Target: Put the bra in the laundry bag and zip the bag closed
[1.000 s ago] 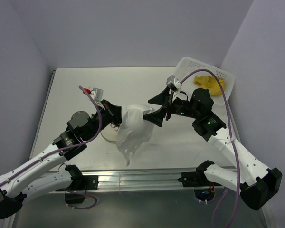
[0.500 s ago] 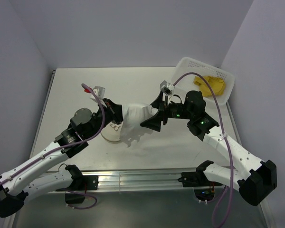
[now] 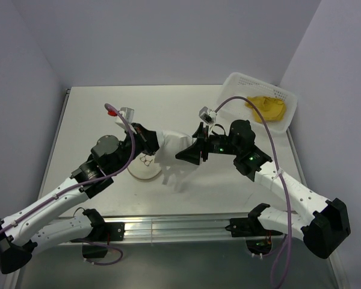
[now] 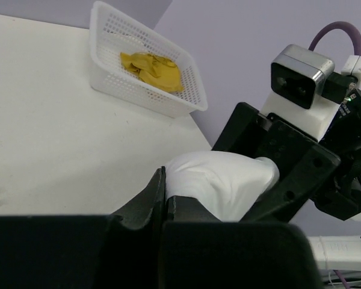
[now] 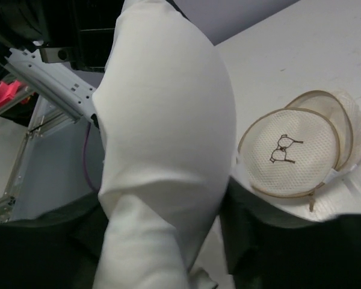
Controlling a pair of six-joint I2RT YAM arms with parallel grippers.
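Left pincer [image 4: 165,198] clamped on white cloth [image 4: 222,180]; can't tell if my right pincer [image 3: 190,155] grips it. Cloth is the bra; I'd hold it with my right, then open bag with my left.

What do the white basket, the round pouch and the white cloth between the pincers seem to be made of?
The basket: looks like rigid white plastic, matte, with rows of small holes.
The pouch: cream fabric mesh, fine weave visible, tan edge binding.
The white cloth: soft smooth textile, fibre unclear; it folds and bulges.
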